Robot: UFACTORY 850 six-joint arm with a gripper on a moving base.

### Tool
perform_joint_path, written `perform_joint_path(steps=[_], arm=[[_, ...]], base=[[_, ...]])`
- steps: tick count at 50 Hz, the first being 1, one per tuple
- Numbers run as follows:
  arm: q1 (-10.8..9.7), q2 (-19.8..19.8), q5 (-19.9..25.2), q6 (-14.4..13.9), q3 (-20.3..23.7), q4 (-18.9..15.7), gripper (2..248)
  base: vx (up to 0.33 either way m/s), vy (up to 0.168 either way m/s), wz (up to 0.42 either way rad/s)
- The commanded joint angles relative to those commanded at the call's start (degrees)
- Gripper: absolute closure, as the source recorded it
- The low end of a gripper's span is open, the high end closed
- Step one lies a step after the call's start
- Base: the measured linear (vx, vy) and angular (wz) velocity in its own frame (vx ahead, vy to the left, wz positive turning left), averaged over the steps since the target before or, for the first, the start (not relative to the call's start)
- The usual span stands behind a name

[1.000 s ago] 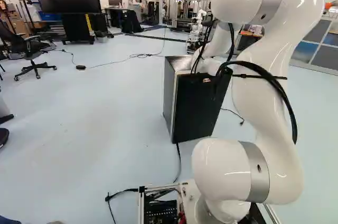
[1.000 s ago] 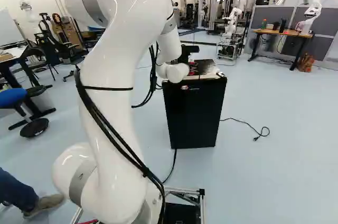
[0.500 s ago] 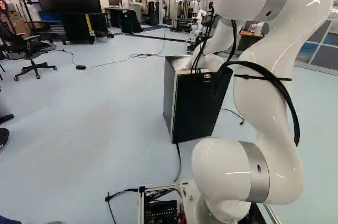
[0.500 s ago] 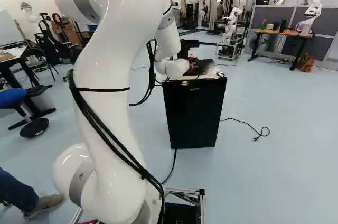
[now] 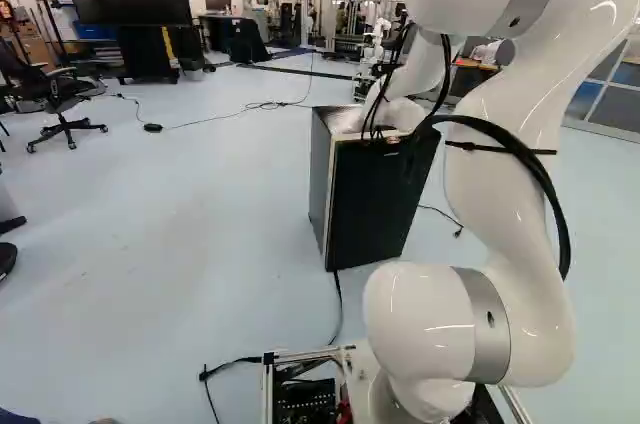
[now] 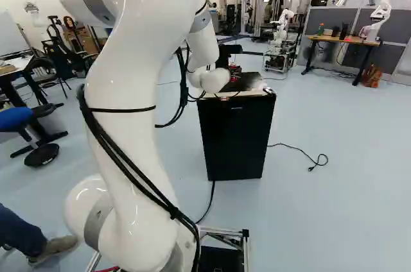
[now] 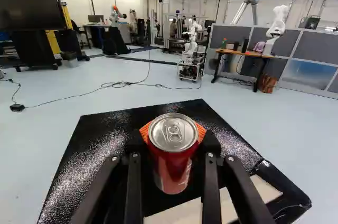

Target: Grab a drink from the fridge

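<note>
The white arm (image 6: 128,111) reaches forward, its gripper (image 6: 232,70) clamped from both sides on an upright red can (image 7: 172,155). The can is over the black fridge (image 6: 234,137); I cannot tell whether it touches the top. Well beyond stands a desk (image 6: 343,40).

No text, number or sign can be read — the pale mark (image 6: 236,108) on the front of the black mini fridge (image 6: 234,147) is too small.

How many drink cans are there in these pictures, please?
1: the red can, held in the gripper, over the top of the fridge. The inside of the fridge does not show, so more may be hidden there.
</note>
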Motion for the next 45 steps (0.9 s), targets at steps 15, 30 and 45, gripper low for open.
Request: perform_joint_path(steps=[15, 30, 45], arm=[[0.5, 1.5, 0.0, 0.0, 1.9, 0.1, 150], [1.5, 4.1, 0.1, 0.0, 5.2, 0.4, 150], [2.9, 7.8, 0.1, 0.0, 10.0, 0.8, 150]], base=[[0.000, 0.000, 0.000], [0.000, 0.000, 0.000], [0.000, 0.000, 0.000]])
